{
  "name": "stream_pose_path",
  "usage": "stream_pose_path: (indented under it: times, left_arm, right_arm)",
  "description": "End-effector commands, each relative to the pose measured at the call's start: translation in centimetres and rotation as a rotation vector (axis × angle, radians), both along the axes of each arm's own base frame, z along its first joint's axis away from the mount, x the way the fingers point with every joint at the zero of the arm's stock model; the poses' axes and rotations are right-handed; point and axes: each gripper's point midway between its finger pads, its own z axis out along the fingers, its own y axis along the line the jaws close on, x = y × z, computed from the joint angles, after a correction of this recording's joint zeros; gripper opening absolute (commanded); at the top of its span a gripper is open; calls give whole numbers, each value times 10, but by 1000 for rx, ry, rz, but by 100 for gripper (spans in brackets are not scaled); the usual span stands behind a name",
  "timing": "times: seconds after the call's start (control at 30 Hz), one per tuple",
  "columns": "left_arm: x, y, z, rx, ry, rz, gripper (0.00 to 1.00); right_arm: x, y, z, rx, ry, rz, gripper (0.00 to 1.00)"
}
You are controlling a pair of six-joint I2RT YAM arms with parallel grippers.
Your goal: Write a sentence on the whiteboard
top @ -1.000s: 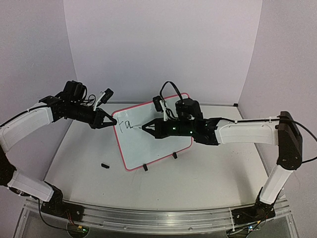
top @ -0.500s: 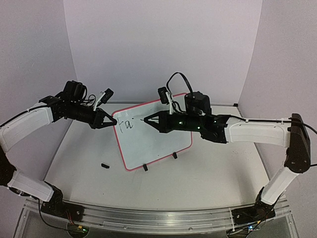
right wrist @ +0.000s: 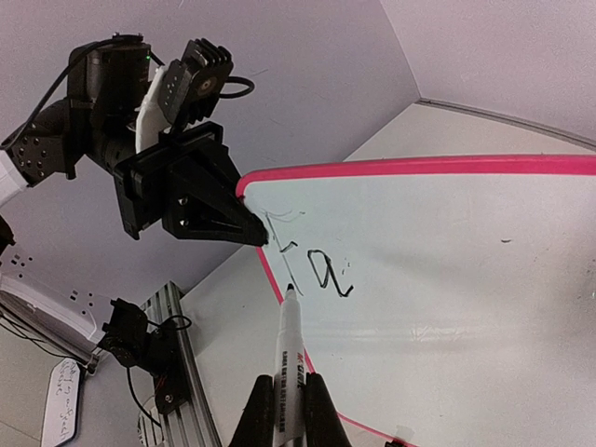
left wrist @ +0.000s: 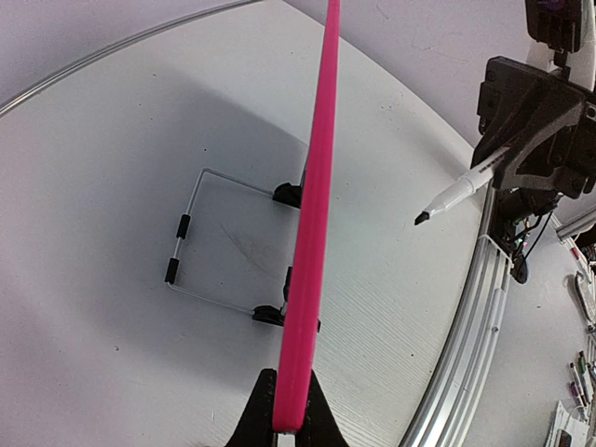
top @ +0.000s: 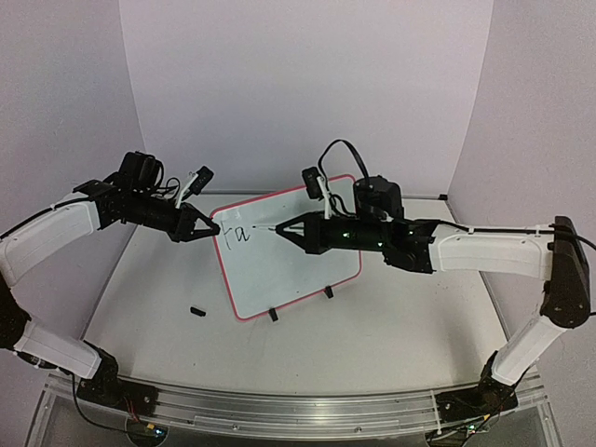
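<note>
The whiteboard (top: 289, 270), white with a pink frame, stands tilted on the table with "Fa" (top: 236, 235) written near its upper left corner. My left gripper (top: 212, 228) is shut on the board's left edge, and the pink rim (left wrist: 312, 233) runs edge-on between the fingers (left wrist: 288, 374). My right gripper (top: 296, 229) is shut on a white marker (right wrist: 291, 349), whose black tip (left wrist: 421, 218) hangs a short way off the board face, just right of the letters. The right wrist view shows the board (right wrist: 447, 279) with the letters and the left gripper (right wrist: 253, 233) at its corner.
A small black cap (top: 196, 310) lies on the table left of the board. Two black clip feet (top: 273, 316) and a wire stand (left wrist: 200, 242) behind hold the board up. An aluminium rail (top: 279, 414) runs along the near edge. Walls close in behind and at both sides.
The right arm has drawn back to the right and risen, lifting the marker tip away from the board beside the letters. The left gripper and the board have not moved.
</note>
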Motion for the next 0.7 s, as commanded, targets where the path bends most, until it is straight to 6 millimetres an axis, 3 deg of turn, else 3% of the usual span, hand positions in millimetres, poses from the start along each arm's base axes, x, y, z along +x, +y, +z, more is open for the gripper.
stream_pose_path:
  times: [0.0,0.67]
  left_arm:
    - [2,4,-2,26,-46,4,0]
    - [4,3,-5,31,-38,4,0]
  right_arm:
    - [13,8,5,13,-37,-16,0]
    - [35,21,-6,-16,-37,-67,0]
